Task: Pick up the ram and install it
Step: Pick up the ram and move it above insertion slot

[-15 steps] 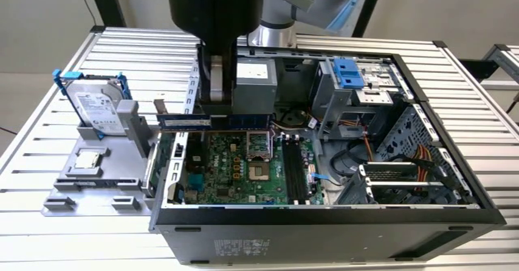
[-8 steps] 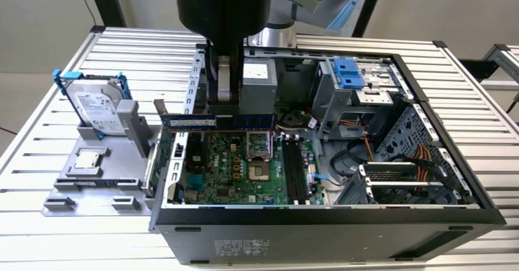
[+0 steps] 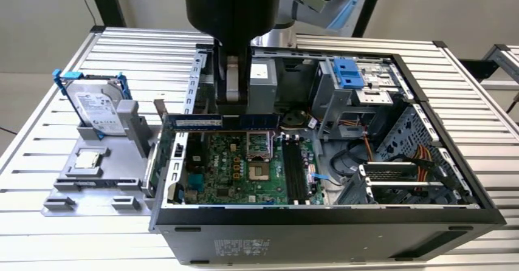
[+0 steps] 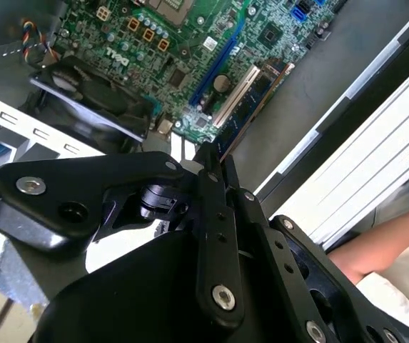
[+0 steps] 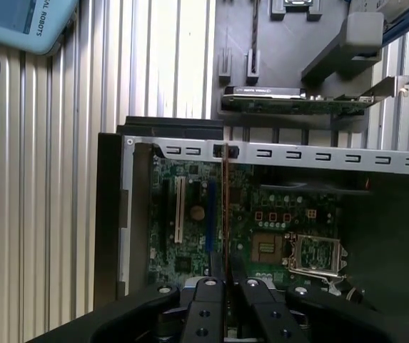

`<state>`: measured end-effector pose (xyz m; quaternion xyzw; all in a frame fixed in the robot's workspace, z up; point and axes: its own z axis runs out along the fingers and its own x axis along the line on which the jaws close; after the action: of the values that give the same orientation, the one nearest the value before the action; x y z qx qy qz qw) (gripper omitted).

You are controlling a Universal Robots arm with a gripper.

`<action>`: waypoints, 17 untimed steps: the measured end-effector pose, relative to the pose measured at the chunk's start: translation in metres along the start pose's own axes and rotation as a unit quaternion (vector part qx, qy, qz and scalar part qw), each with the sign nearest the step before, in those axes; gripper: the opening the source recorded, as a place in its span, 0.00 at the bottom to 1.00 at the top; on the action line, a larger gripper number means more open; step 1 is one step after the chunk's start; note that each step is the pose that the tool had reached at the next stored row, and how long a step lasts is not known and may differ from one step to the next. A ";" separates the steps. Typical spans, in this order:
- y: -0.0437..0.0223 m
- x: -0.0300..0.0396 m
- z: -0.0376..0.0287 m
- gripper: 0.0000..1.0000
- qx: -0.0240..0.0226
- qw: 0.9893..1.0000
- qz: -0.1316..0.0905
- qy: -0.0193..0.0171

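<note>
One arm stands nearly upright over the open computer case [image 3: 324,213], its black wrist pointing down at the motherboard [image 3: 235,171]. The claw [image 3: 233,110] is clenched on the ram [image 3: 194,121], gripping the blue stick near its middle. The ram hangs on edge, level, above the board's far side, towards the exterior view's left. In the first wrist view the fingers [image 5: 208,293] pinch it edge-on. The hard drive [image 3: 96,106] stands in a grey holder on the ribbed surface [image 3: 48,131] beside the case.
</note>
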<state>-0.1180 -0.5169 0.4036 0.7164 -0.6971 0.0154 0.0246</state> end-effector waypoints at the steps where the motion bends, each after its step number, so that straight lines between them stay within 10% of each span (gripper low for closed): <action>1: -0.0009 0.0000 0.0000 0.00 0.000 1.000 0.000 0.000; 17: -0.0159 0.0004 -0.0002 0.00 0.000 1.000 0.000 0.000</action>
<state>-0.1020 -0.5169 0.4036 0.7164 -0.6971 0.0154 0.0245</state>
